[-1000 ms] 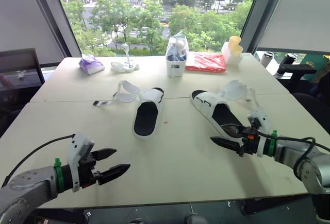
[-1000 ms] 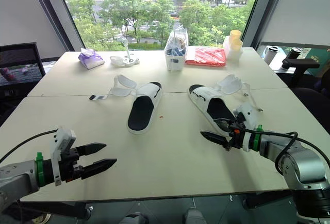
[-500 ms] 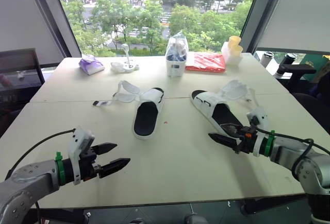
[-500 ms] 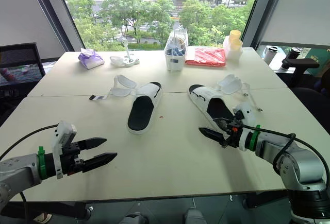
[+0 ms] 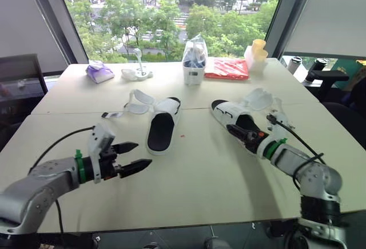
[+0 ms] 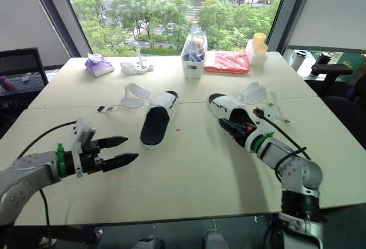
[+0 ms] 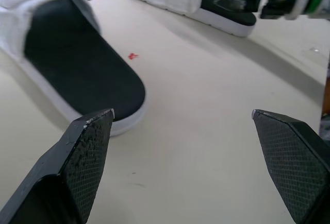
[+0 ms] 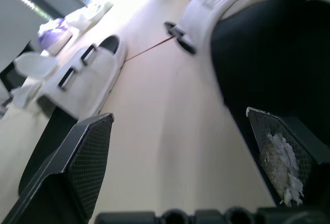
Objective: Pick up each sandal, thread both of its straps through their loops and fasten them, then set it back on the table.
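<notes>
Beige table [image 5: 200,174]: two white strap sandals with black footbeds, lying side by side near its centre, straps unfastened and splayed outward. Left white sandal [image 5: 163,126]: flat on the table, just ahead of the left gripper [image 7: 182,112], whose fingers are spread wide and empty, clear of the sole. Right white sandal [image 5: 239,122]: flat on the table, with the right gripper [image 8: 179,113] spread apart at its inner edge, one finger over the footbed, holding nothing. White plastic caddy [image 5: 194,72], far side: holds a clear bag of dark items. Flat red packet [image 5: 227,68] just beside it.
</notes>
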